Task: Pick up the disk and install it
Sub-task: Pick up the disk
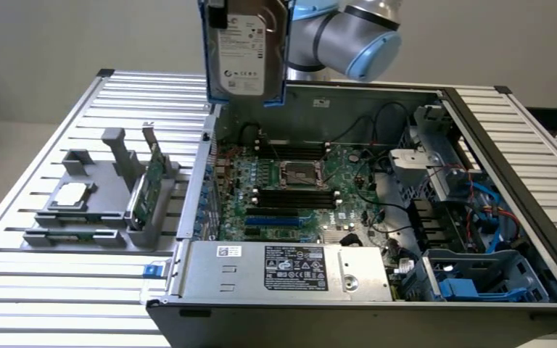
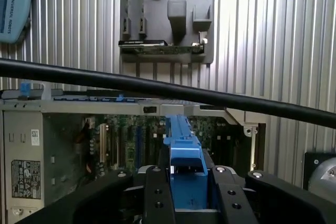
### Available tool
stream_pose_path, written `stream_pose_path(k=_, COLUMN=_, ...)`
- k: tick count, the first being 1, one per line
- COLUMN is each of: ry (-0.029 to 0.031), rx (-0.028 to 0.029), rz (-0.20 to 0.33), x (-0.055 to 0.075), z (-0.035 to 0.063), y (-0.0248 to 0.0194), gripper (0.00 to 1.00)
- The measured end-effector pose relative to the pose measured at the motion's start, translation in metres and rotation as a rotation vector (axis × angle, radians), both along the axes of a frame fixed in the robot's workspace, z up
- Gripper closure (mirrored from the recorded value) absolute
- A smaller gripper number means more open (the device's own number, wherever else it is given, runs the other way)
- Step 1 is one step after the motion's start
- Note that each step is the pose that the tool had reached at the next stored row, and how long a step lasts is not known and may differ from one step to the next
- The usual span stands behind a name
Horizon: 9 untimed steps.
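The disk (image 1: 246,47), a silver drive with a white label in a blue carrier, hangs upright in the air above the back left corner of the open computer case (image 1: 201,217). In the wrist view I look down its blue carrier edge (image 2: 181,145), and my gripper (image 2: 186,192) is shut on it, with black fingers (image 2: 157,195) pressed to either side. The motherboard (image 2: 131,140) lies far below the disk.
A grey fixture (image 1: 41,235) on the slatted table at the exterior view's left holds a square silver chip (image 1: 72,194) and a green card (image 1: 146,192). Inside the case are a power supply (image 1: 289,268) and a blue drive bay (image 1: 481,279). A black cable (image 2: 157,85) crosses the wrist view.
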<state>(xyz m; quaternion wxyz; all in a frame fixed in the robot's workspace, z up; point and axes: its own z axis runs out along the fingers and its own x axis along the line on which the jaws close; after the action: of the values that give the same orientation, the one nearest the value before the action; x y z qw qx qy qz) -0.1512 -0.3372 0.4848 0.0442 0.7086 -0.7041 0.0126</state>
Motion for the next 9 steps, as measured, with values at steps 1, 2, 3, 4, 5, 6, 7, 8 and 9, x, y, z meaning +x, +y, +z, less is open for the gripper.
stream_pose_path(k=1, ry=0.0001, rx=0.0001, rz=0.000, x=0.004, z=0.0000, y=-0.0014, gripper=0.67)
stream_pose_path(k=2, ry=0.0005, rx=0.0000, rz=0.000, x=0.009, z=0.0000, y=-0.0028, gripper=0.67)
stream_pose_path(k=3, ry=0.0007, rx=0.0000, rz=0.000, x=0.013, z=0.0000, y=-0.0042, gripper=0.67)
stream_pose_path(k=4, ry=0.0009, rx=0.0000, rz=0.000, x=0.018, z=0.0000, y=-0.0057, gripper=0.67)
stream_pose_path(k=5, ry=0.0010, rx=-0.0001, rz=0.000, x=0.023, z=0.0001, y=-0.0073, gripper=0.67)
stream_pose_path(k=6, ry=0.0009, rx=0.0000, rz=0.000, x=0.027, z=0.0000, y=-0.0087, gripper=0.67)
stream_pose_path(k=7, ry=0.0009, rx=0.0000, rz=0.000, x=0.032, z=0.0000, y=-0.0102, gripper=0.67)
stream_pose_path(k=8, ry=0.0009, rx=0.0001, rz=0.000, x=0.036, z=0.0000, y=-0.0116, gripper=0.67)
stream_pose_path(k=9, ry=0.0010, rx=0.0000, rz=0.000, x=0.041, z=0.0000, y=-0.0131, gripper=0.67)
